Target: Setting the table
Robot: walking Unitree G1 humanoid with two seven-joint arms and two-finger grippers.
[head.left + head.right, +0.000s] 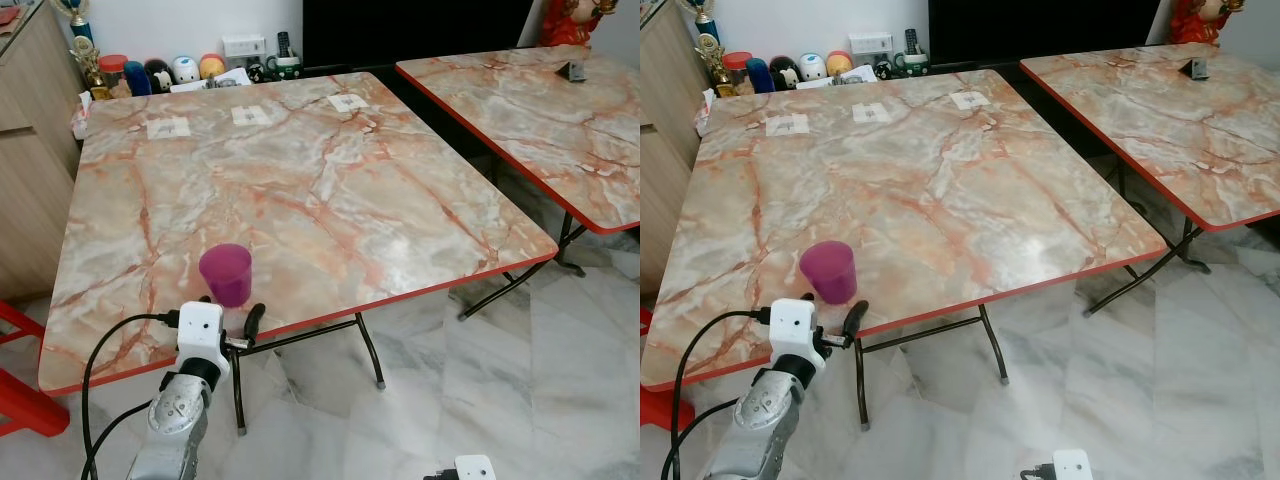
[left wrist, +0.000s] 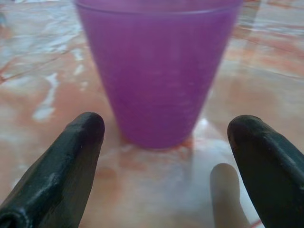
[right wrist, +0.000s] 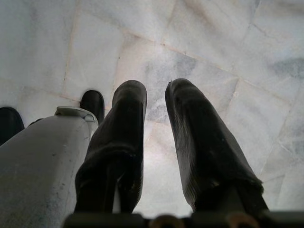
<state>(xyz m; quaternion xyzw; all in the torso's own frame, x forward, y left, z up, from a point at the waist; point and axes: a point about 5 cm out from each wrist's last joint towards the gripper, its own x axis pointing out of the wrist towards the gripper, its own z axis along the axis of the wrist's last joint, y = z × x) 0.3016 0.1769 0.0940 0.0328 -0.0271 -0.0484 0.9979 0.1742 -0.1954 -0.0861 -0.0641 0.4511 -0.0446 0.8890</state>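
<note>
Right now the cup (image 1: 226,273), a purple plastic tumbler, stands upright on the marble-patterned desk (image 1: 330,190) close to its near red edge, on the robot's left side. That spot is within the left arm's reach, though well short of the three white squares (image 1: 250,115) lined up along the far side, which look like markers for place settings.

The left end effector (image 2: 164,156) sits low at the desk's near edge, level with the cup's base and pointing straight at it. Its two black fingers (image 2: 71,156) are spread wide apart, one to each side of the cup, with bare desktop visible between each finger and the cup wall. Nothing is touching. The wide spread gives clearance on both sides, so the cup is not knocked by a finger; whether the end effector is arriving or leaving cannot be told. Being light and tapered towards the bottom, the cup would probably slide or tip if one finger met it first.

The right end effector (image 3: 156,142) hangs idle beside the robot, aimed down at the pale tiled floor (image 3: 228,57), with a narrow gap between its fingers and nothing held.

A second desk (image 1: 530,110) of the same pattern stands to the right, and jars and trinkets (image 1: 170,72) line the wall beyond.
</note>
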